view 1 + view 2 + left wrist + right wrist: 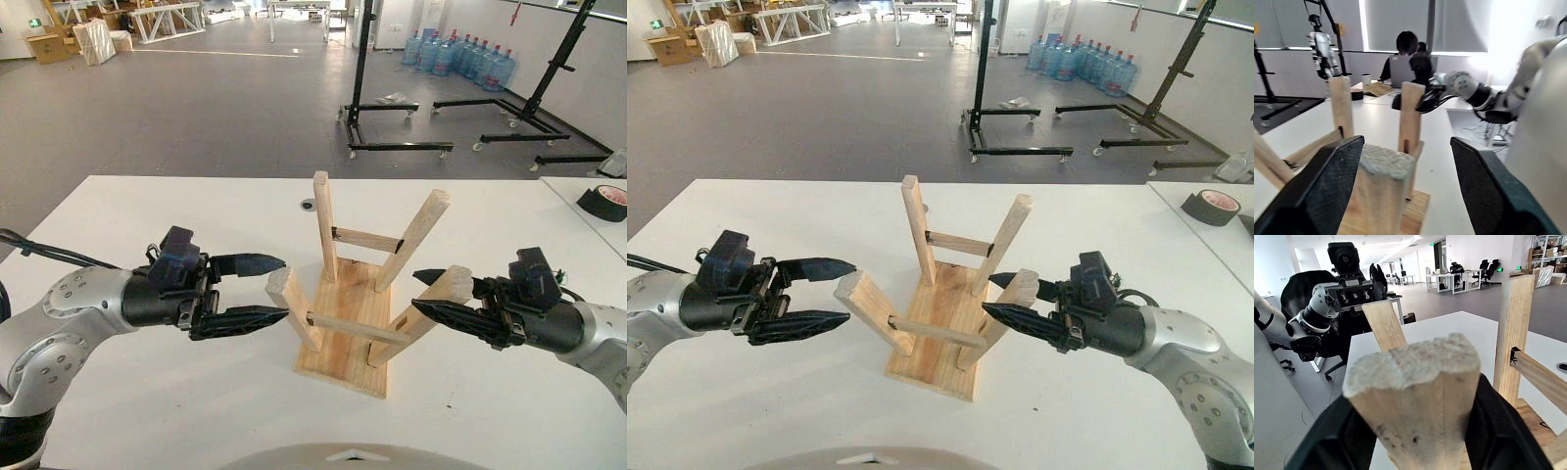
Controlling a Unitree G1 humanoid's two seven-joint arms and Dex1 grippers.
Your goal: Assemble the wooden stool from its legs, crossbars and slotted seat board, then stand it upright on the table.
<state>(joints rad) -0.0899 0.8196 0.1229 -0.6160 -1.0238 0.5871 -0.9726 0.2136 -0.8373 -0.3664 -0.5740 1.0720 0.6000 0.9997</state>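
On the white table [147, 392], the assembled stool lies inverted: the slotted seat board [345, 357] is flat and its four legs splay upward. The near-left leg [299, 318] leans towards the left claw [282, 288], whose released fingers flank its tip without clamping it. The right claw [415, 291] appears clenched on the near-right leg [400, 335], which likewise slants outward. Turning the stool upright probably depends on these two opposed holds.

grey floor [196, 108], white table [196, 411], black wheeled stands [397, 147], blue water jugs [470, 59], black tape roll [602, 203]
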